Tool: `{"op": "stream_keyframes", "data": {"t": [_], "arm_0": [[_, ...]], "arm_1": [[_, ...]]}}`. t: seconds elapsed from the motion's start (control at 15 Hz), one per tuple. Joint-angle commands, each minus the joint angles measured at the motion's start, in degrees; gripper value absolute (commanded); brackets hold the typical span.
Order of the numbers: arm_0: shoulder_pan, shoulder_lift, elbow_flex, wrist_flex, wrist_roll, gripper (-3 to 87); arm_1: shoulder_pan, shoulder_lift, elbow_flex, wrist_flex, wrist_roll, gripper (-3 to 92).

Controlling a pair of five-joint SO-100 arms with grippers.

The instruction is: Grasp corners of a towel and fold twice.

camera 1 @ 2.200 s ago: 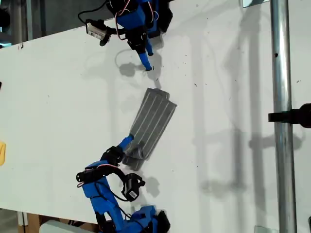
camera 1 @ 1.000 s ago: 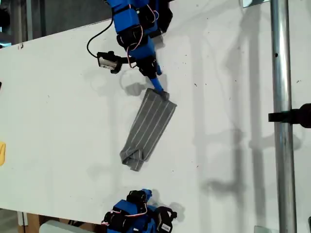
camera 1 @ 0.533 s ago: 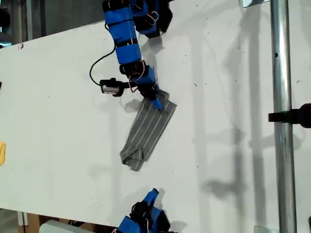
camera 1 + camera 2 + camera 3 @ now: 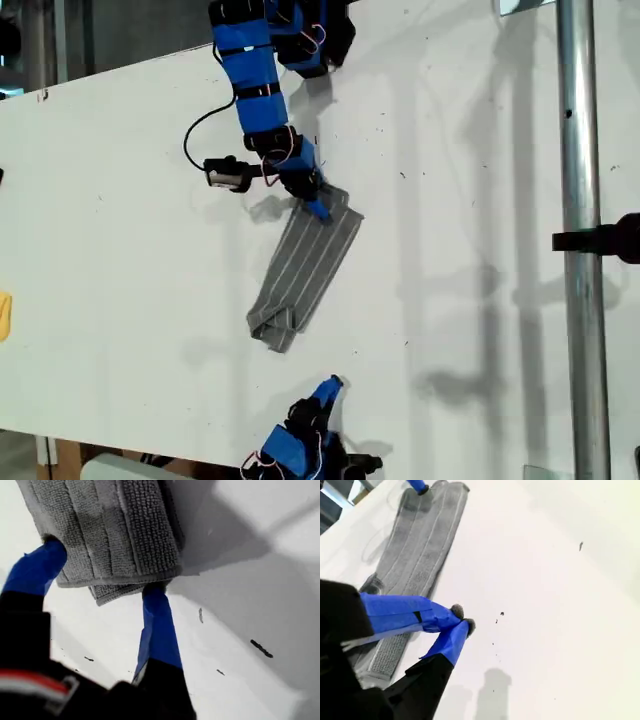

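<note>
Right now the towel [image 4: 305, 268] lies on the white counter [image 4: 120, 200] as a long narrow strip, folded at least once, running from near the middle of the exterior view down toward that view's lower left. My first gripper [image 4: 102, 570] is at the strip's upper end; its jaws stand wide, one tip on the cloth near one corner [image 4: 55, 547] and the other at the end hem. My second gripper [image 4: 460, 619] hangs well apart from the towel, over bare counter, jaws pinched together on nothing.

My worry is the layers. In the first wrist view an under-layer peeks out below the top hem, so if my jaws close as they stand I may catch only the top ply and peel the fold open, or drag the whole strip along the counter instead of lifting the end. The far end [image 4: 272, 330] also looks bunched and rolled over, which I judge would make the second fold crooked.

I cannot tell how many layers sit between my first jaws, nor whether the lower tip is under the cloth or only against its edge. The bunched end is too small in the exterior view to read.
</note>
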Motion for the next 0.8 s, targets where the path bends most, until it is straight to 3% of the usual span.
{"op": "stream_keyframes", "data": {"t": [0.0, 0.2, 0.73], "arm_0": [[0.88, 0.44, -0.44, -1.49, -0.79, -2.6], [0.70, 0.44, -0.53, 0.00, -1.14, -2.6], [0.35, 0.44, -0.35, 1.93, -0.97, -2.6]], "arm_1": [[1.58, 2.72, 0.97, -2.64, -1.14, 29.4], [3.78, 5.10, 4.22, -5.80, -1.14, 6.6], [19.78, 23.73, 12.83, 7.29, -8.09, 2.8]]}}
